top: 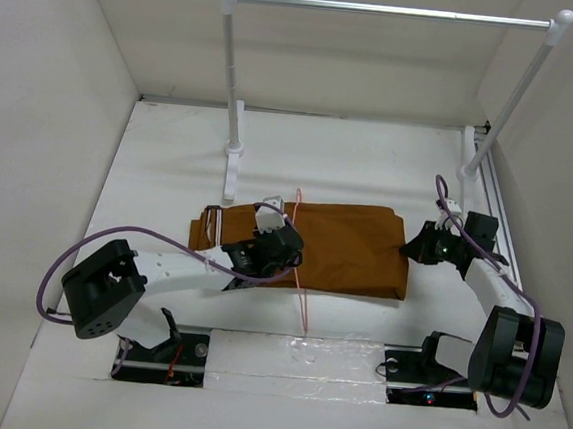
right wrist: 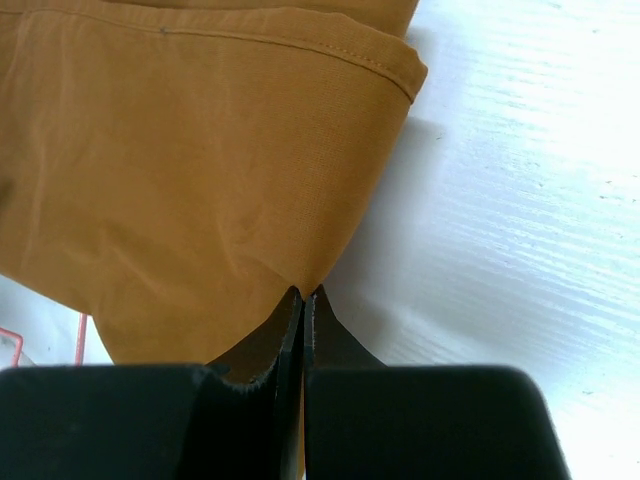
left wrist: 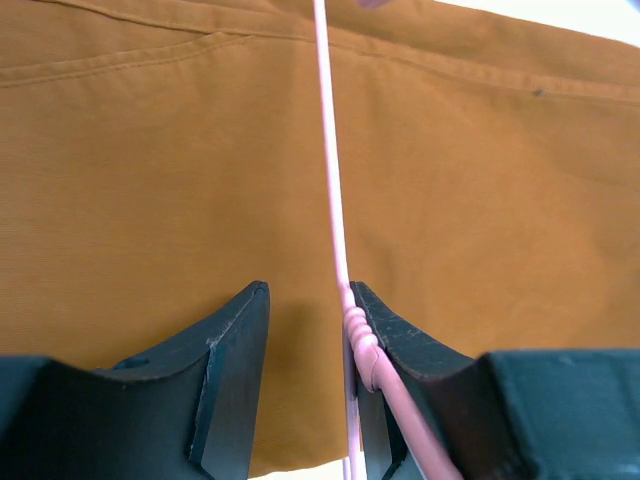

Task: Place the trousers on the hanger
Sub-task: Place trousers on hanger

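Observation:
The rust-brown trousers (top: pixel 354 246) lie folded flat mid-table, with the striped waistband (top: pixel 213 224) at the left end. The thin pink hanger (top: pixel 301 266) lies across them, running from far to near. My left gripper (top: pixel 269 238) hovers over the trousers' left part. In the left wrist view it (left wrist: pixel 310 300) is part-shut, and the hanger's twisted neck (left wrist: pixel 358 335) rests against the right finger, over the cloth (left wrist: pixel 150 180). My right gripper (top: pixel 411 249) is at the trousers' right edge. In the right wrist view it (right wrist: pixel 303 292) is shut, pinching the cloth's edge (right wrist: pixel 180 180) into a peak.
A silver rail (top: pixel 385 9) on white posts (top: pixel 233 79) stands at the back of the table. White walls close in the left, right and far sides. A track (top: pixel 497 218) runs along the right edge. The arm bases (top: pixel 294 361) sit at the near edge.

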You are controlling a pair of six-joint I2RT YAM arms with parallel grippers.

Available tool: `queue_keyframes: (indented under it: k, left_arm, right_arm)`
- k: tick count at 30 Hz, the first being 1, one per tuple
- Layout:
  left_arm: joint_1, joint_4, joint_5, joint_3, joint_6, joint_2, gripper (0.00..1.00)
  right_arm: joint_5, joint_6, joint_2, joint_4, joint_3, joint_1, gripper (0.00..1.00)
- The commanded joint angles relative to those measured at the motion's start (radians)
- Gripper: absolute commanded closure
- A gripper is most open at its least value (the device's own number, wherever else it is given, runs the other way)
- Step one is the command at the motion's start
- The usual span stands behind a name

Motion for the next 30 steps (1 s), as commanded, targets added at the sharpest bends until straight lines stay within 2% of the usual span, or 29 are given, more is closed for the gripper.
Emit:
queue_keyframes:
  k: [1,13,21,23,24,26,27,29,30]
  left_arm:
    - [0.016,-0.072,-0.046,0.011,0.068,-0.008,1.0]
    - [0.016,0.017,-0.036,0.133,0.197,0.008,1.0]
    - [0.016,-0.018,-0.054,0.247,0.263,-0.074,1.0]
    - [0.016,-0.07,-0.066,0.334,0.285,-0.084,1.0]
    - [0.016,-0.137,-0.072,0.377,0.302,-0.089,1.0]
    - [0.007,-0.208,-0.102,0.523,0.348,-0.088,1.0]
    - [0.007,-0.281,-0.103,0.629,0.355,-0.077,1.0]
    - [0.007,-0.326,-0.094,0.721,0.413,-0.071,1.0]
    - [0.007,-0.366,-0.083,0.8,0.426,-0.063,1.0]
  right_arm:
    - [0.032,0.024,0.027,0.105,0.055,-0.01,1.0]
    - [0.042,0.007,0.162,0.179,0.009,-0.01,1.0]
    - [0.051,0.002,0.143,0.13,0.026,0.015,0.99]
    - [0.087,-0.008,0.089,0.051,0.061,0.038,0.85]
    - [0.101,-0.013,0.068,0.024,0.075,0.062,0.67]
    - [0.104,-0.017,0.022,-0.081,0.131,0.073,0.53]
    - [0.103,-0.011,-0.05,-0.114,0.156,0.091,0.45]
    - [0.129,0.031,-0.153,-0.201,0.222,0.133,0.4]
    - [0.153,0.054,-0.255,-0.218,0.301,0.154,0.36]
